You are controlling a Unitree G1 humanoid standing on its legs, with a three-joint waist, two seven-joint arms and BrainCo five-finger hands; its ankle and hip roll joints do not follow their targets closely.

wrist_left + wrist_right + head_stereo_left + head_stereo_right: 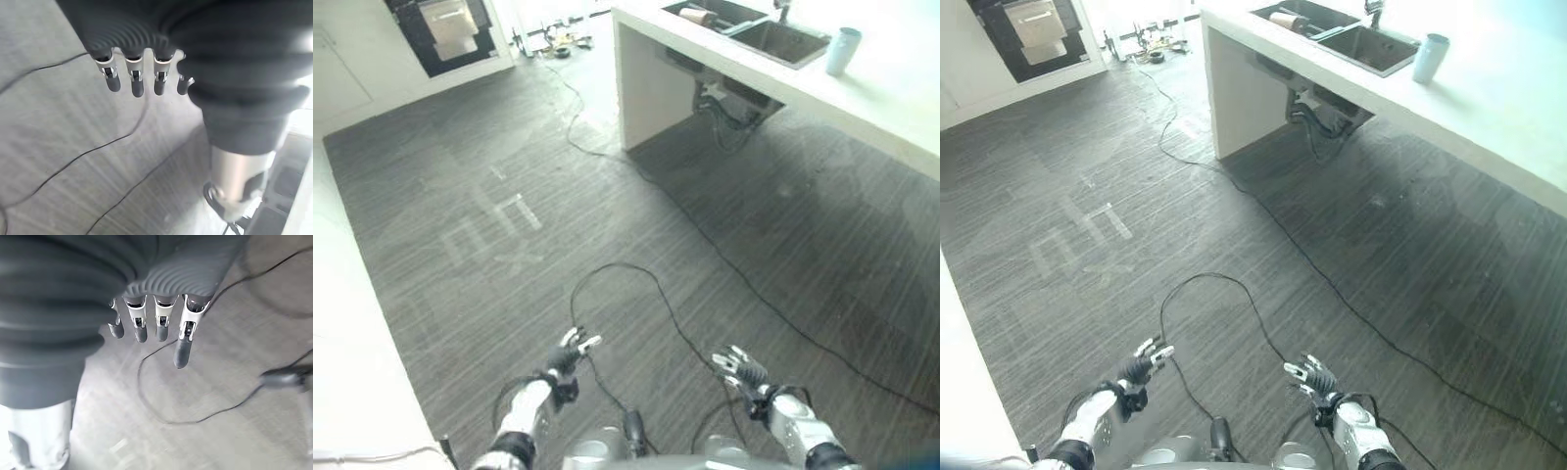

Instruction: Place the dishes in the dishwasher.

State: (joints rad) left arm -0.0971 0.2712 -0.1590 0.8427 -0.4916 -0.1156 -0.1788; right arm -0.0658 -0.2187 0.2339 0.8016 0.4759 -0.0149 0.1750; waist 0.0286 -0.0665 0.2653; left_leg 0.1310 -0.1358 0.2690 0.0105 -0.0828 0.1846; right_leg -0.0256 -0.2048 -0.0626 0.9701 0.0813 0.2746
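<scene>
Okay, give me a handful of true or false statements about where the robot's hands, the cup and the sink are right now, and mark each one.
1. Both hands are empty, with relaxed fingers. True: the left hand and the right hand hang over the floor, holding nothing.
2. A pale cup stands upright on the counter beside the sink. True.
3. The right hand is gripping the cup. False: the cup stands on the counter, far from both hands.
4. The sink is set into the counter, at the far end from the robot. True.
5. The left hand rests on the counter. False: it hangs over the dark floor, well short of the counter.
</scene>
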